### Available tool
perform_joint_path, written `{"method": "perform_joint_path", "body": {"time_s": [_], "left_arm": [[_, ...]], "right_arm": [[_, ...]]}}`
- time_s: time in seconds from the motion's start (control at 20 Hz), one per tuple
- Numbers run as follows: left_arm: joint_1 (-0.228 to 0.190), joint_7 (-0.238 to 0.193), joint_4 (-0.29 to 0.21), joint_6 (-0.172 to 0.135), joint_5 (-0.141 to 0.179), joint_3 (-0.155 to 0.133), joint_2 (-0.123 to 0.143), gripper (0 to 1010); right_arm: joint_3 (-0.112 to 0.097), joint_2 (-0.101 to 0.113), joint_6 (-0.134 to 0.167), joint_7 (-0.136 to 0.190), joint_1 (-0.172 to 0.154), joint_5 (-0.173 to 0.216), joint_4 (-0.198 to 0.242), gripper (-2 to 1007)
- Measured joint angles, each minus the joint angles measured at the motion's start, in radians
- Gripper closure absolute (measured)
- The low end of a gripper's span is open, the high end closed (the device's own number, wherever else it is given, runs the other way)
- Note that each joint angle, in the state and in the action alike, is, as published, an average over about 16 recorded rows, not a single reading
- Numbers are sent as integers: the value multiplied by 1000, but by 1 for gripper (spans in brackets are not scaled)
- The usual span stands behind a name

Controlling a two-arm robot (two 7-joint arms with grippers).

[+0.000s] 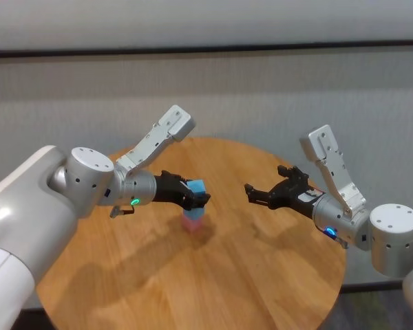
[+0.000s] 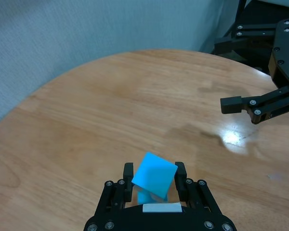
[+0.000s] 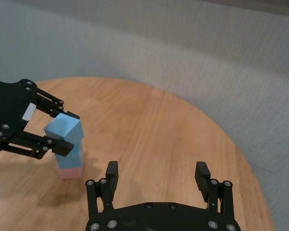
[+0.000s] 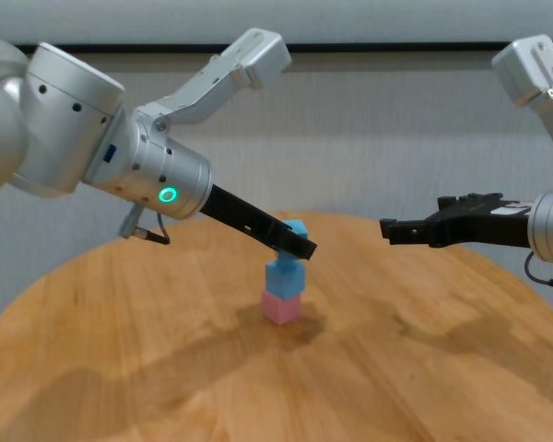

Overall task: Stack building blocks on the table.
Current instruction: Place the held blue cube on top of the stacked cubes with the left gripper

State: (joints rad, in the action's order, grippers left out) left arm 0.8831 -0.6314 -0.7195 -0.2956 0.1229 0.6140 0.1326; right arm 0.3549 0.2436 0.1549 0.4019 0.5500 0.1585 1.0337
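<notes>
Left end effector (image 2: 154, 179) grips a tilted blue block (image 2: 154, 175); chest view shows blue-on-pink stack (image 4: 284, 293) apparently just beneath; right end effector (image 3: 156, 175) gapes wide

Two stacked blocks (image 4: 283, 293) mid-table (image 4: 120, 368), third block (image 4: 298, 227) tilted above them, between left tool's (image 4: 300, 241) fingers

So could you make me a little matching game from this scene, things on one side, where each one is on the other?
Things:
1. pink block
2. lower blue block
3. top blue block
4. right gripper

Places:
A. tilted, held between the left gripper's fingers
B. resting on the table
C. open in the air, holding nothing
D. sitting on the pink block

Pairs: 1-B, 2-D, 3-A, 4-C
</notes>
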Motion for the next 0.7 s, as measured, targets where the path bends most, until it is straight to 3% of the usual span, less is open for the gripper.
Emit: {"method": "perform_joint_path", "body": {"time_s": [0.7], "left_arm": [[12,-10,42,13,-8,-8,-16,475]], "right_arm": [[0,0,0,0,0,0,0,1]]}}
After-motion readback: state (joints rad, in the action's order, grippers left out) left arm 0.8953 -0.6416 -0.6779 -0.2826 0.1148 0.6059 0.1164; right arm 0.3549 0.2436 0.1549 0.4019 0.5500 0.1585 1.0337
